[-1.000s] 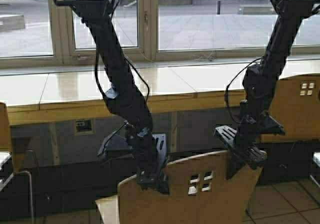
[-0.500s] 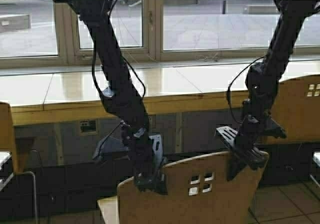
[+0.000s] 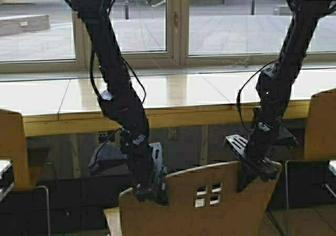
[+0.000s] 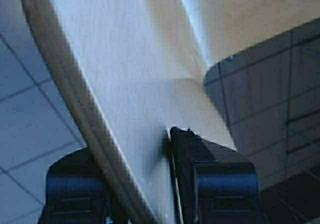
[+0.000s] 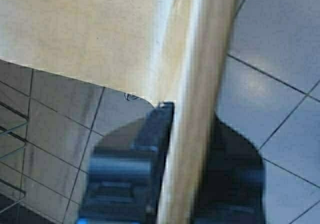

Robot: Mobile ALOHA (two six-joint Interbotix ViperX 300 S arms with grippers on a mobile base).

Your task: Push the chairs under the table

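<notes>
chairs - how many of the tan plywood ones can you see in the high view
3. One chair is front and centre, its backrest gripped by the left gripper and right gripper; one at the left edge; one at the right edge. Others may be out of frame.

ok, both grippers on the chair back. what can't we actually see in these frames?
- Chair legs and seat front: cut off by the high view's bottom edge.
- Gap from chair to table: not judgeable, the backrest and arms block it.
- Left gripper and right gripper fingertips: the backrest edge sits between the fingers, covering the contact.
</notes>
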